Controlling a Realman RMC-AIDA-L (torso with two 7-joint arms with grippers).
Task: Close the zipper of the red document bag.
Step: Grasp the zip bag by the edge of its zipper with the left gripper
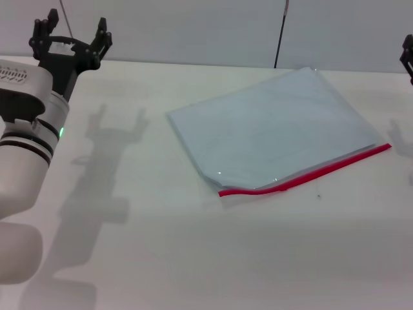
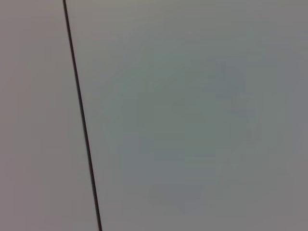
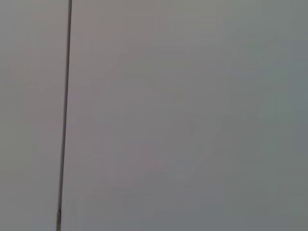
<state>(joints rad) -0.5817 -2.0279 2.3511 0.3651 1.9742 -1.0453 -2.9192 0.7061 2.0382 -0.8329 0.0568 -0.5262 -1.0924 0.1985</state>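
The bag (image 1: 277, 126) lies flat on the white table (image 1: 161, 245), right of centre and turned at an angle, so that one corner points toward the far edge and another toward the robot's left. It is a pale, translucent blue-grey pouch. The zipper (image 1: 310, 174) is a thin red strip along the near long edge, running from the near corner up to the right corner. Near its left end the strip curves and the plastic above it lifts a little, with a small gap showing there. The slider tab is too small to make out.

The left gripper (image 1: 71, 35) is held up at the far left, well away from the bag, its black fingers (image 1: 102, 32) spread apart with nothing between them. Its shadow falls on the table between the arm and the bag. Of the right gripper (image 1: 408, 58) only a dark sliver shows at the right edge, well apart from the bag; whether it is open or closed cannot be told.

A thin dark line (image 1: 280, 35) runs up the grey wall (image 1: 193, 29) behind the table. Both wrist views show only that plain wall and the line (image 2: 82, 115) (image 3: 65, 115). Nothing lies on or beside the bag
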